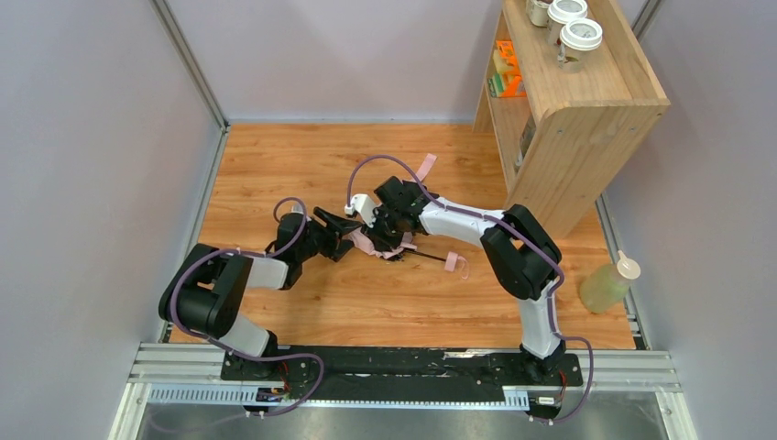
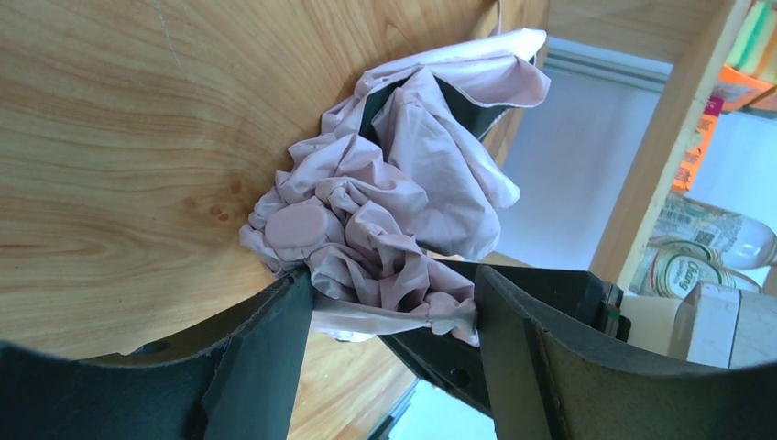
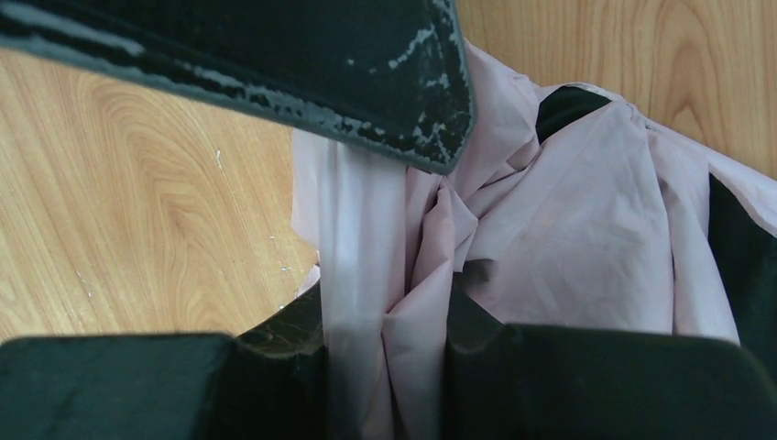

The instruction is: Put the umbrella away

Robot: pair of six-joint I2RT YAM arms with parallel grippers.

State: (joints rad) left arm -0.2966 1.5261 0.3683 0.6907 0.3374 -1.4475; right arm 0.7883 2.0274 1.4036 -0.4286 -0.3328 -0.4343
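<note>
Clamping umbrella (image 2: 403, 202) fabric: right gripper (image 3: 385, 316) alone; shelf (image 2: 641, 183) seemingly holds labelled jars (image 2: 683, 270)

Mid-counter (image 1: 293, 156), the umbrella (image 1: 366, 245), wedged between the left claw (image 1: 341, 229) on its left and the right claw (image 1: 383, 236) on its right and partly over it, pinched in the right one only, with its shaft (image 1: 426, 258) running off along the counter toward the right. Behind and to the right, at the far right corner, a shelf unit (image 1: 568, 119) with cups (image 1: 580, 35) on its top. Just inside the counter's right edge, toward the front, a bottle (image 1: 609, 284); along the near edge, a rail (image 1: 403, 367) under both arm bases.
</note>
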